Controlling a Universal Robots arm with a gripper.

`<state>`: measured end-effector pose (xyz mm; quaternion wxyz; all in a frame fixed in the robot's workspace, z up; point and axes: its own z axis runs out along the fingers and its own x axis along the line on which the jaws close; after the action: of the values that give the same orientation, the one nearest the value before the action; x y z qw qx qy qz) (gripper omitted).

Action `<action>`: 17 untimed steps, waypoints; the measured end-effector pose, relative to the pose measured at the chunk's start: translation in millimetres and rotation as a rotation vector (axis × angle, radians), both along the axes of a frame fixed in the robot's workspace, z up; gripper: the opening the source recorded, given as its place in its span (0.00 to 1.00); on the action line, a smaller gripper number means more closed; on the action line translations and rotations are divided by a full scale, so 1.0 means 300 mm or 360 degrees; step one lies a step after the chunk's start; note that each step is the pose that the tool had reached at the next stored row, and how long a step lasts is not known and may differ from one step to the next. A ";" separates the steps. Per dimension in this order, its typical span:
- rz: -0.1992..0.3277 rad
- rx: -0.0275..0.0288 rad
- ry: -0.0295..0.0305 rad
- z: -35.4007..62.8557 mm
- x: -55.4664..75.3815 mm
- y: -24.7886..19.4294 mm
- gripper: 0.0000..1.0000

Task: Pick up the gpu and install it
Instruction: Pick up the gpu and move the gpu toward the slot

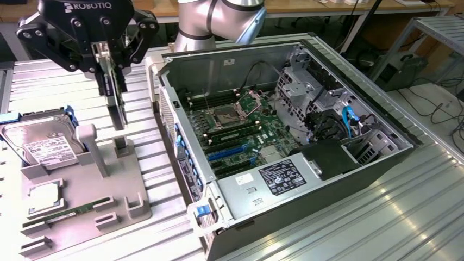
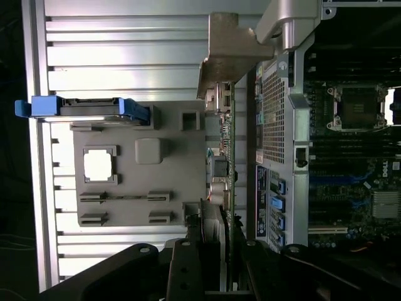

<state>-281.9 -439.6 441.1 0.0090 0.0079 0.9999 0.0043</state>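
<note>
The gpu [image 1: 116, 100] hangs upright and edge-on from my gripper [image 1: 108, 61], which is shut on its top edge. It sits a little above the grey holder's slotted post [image 1: 123, 147], at the exterior view's left of the open computer case [image 1: 217, 70]. In the wrist view the gpu [image 2: 227, 157] runs away from the gripper [image 2: 216, 251] as a thin green edge, with its silver end bracket [image 2: 229, 56] at the far end. The motherboard's blue expansion slots [image 1: 228, 153] lie bare inside the case.
A grey parts holder [image 1: 80, 185] on the slatted metal table carries a hard drive [image 1: 42, 144] in a blue frame, a processor chip [image 1: 43, 194] and a RAM stick [image 1: 73, 211]. The case wall [image 1: 168, 109] stands close beside the card. Drive cages [image 1: 312, 87] fill the case's far side.
</note>
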 end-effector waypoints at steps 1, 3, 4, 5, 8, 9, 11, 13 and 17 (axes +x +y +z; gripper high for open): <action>0.0000 -0.00001 0.00000 0.000 0.006 0.000 0.28; 0.0000 0.00000 -0.00001 0.000 0.021 0.000 0.28; 0.0000 -0.00001 0.00000 0.000 0.030 0.000 0.28; 0.0000 -0.00001 0.00002 0.000 0.036 0.000 0.28; 0.0000 -0.00001 0.00013 0.000 0.063 0.000 0.28; 0.0000 -0.00001 0.00015 0.000 0.072 0.000 0.28; 0.0000 -0.00002 0.00018 0.000 0.090 0.000 0.28; 0.0000 -0.00002 0.00016 0.000 0.109 0.000 0.28; 0.0000 -0.00004 0.00017 0.000 0.148 0.000 0.28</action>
<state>-237.6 -439.6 441.0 0.0085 0.0079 0.9999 0.0042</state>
